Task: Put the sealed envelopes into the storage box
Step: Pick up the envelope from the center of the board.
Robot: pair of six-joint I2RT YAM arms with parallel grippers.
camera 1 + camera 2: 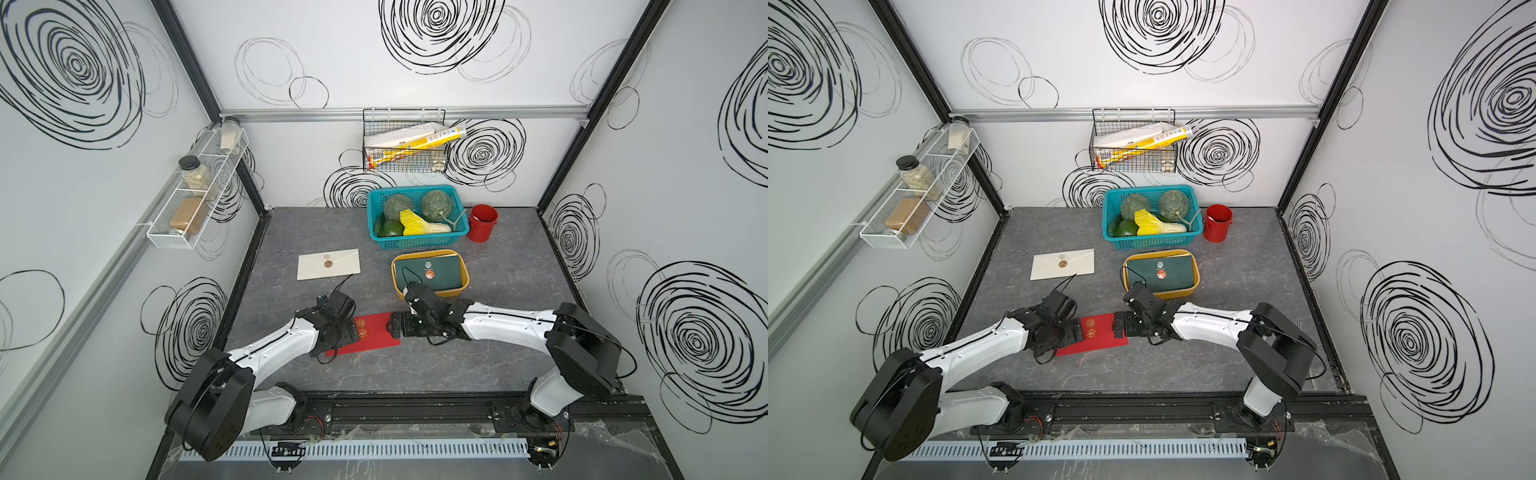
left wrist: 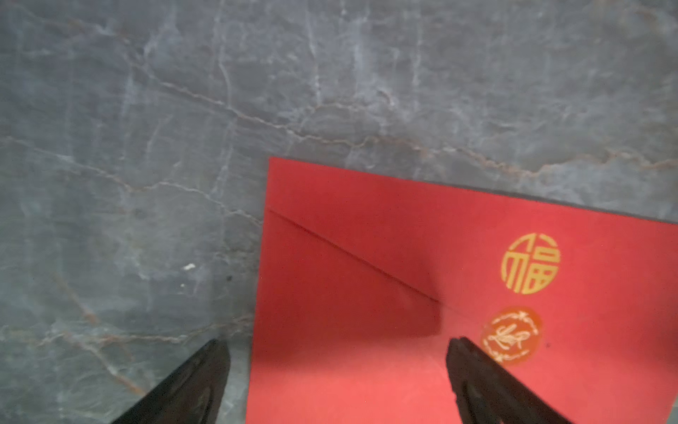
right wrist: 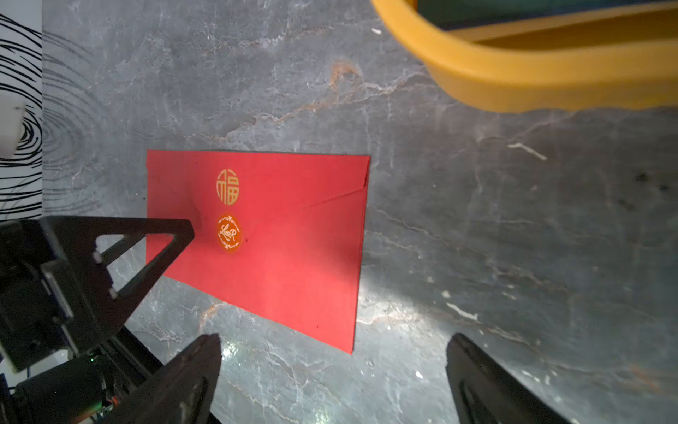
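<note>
Right wrist view: a gold character (image 3: pixel 227 186), 福, set within a broken ring, is printed on the red envelope (image 3: pixel 286 257); just beside it a round orange seal (image 3: pixel 228 233) is stuck over the tip of the flap; white script inside a wreath is seen on the seal, something like "Letter", though it cannot be read with certainty; both marks are repeated in the left wrist view, more blurred. The red envelope is laid flat on the grey marbled desk (image 1: pixel 498 353), near its front middle, flap side up, between the two arms.

The left hand (image 2: pixel 337 341) is spread wide and nothing is pinched; one of its fingers (image 3: pixel 181 229) is set at the red paper right next to the seal, while the other is kept over bare desk; whether paper is touched cannot be told. The right hand (image 3: pixel 334 339) is likewise spread and empty; it is held over the desk at the envelope's opposite short edge.

The storage box (image 1: pixel 451 293), orange-yellow with rounded corners, is placed just behind the right hand; a dark green envelope (image 1: pixel 446 276) with two small round seals is lodged in it, slightly tilted. A white envelope (image 1: pixel 311 269) with one reddish seal is left flat on the desk, well apart to the box's left. Print on the packet in the wire rack (image 1: pixel 436 166) on the back wall is too small to be read.
</note>
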